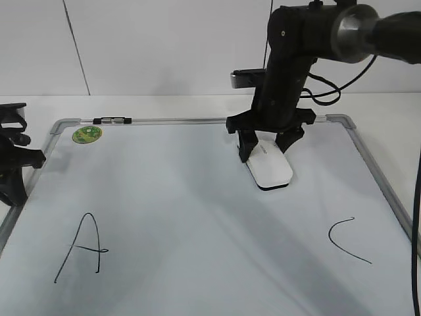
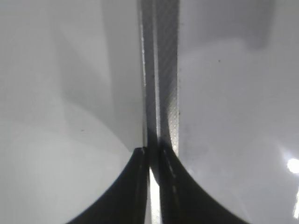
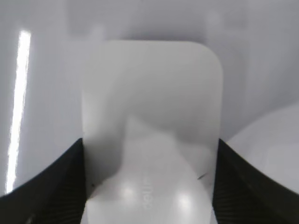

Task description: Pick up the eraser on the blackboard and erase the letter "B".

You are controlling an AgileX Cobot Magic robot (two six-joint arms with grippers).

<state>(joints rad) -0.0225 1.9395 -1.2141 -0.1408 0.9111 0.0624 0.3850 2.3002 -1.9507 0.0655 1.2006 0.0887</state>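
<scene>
The white eraser (image 1: 271, 170) lies on the blackboard (image 1: 184, 197) at its upper right. My right gripper (image 1: 268, 146) straddles the eraser's far end, one finger pressed against each long side. The right wrist view shows the eraser (image 3: 149, 116) filling the gap between the two fingers (image 3: 149, 186). No letter "B" shows in any view; only a large "A" (image 1: 82, 253) and a curved "C" (image 1: 345, 240) are on the board. My left gripper (image 1: 16, 164) is shut and empty at the board's left edge, over its grey frame (image 2: 161, 70).
A small green round disc (image 1: 87, 134) sits at the board's top left corner. A short black piece (image 1: 112, 120) lies on the top frame beside it. A white wall rises behind the table.
</scene>
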